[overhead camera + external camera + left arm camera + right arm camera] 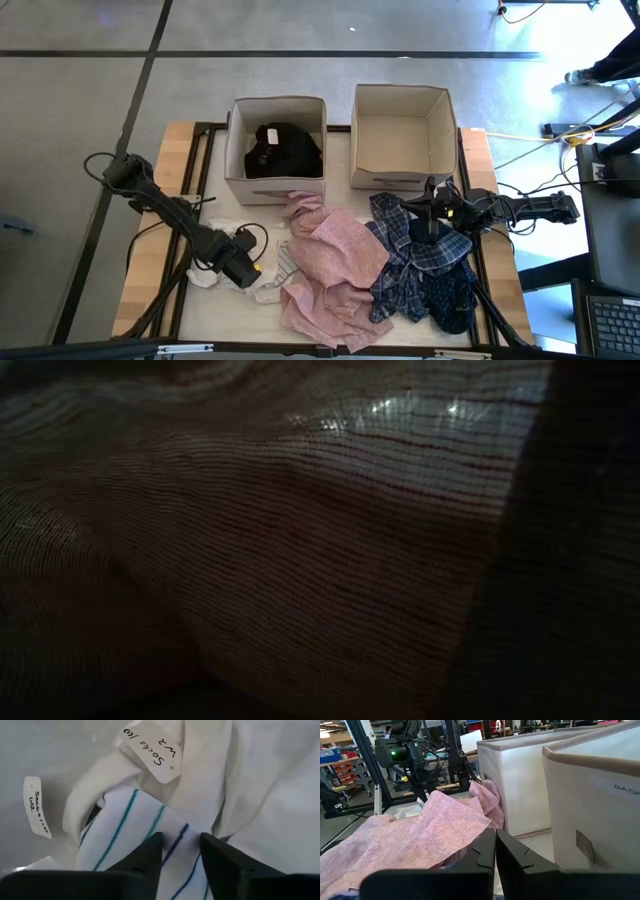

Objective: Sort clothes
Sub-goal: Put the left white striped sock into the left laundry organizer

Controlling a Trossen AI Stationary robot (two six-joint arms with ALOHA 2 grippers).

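My left gripper (248, 271) (181, 851) is low over the white socks (205, 275) at the table's left and is closing on a white sock with teal and blue stripes (125, 820). My right gripper (426, 212) (495, 845) is shut just above the blue plaid garment (420, 255); whether it touches the cloth I cannot tell. The pale pink garment (330, 265) lies spread in the middle. The dark navy patterned garment (450, 302) lies at the near right. The black garment (283, 150) lies inside the left beige box (236, 140). My left gripper is about to pinch a raised fold of the striped sock (180, 840) between its two fingers (150, 857), which come at it from above. The rest of the sock lies on the table among the other white fabric (260, 795), slack.
The right beige box (400, 92) stands at the far edge beside the left one. Paper tags (150, 750) lie among the socks. The pink cloth (300, 560) lies close in front of the low camera and hides the table from it.
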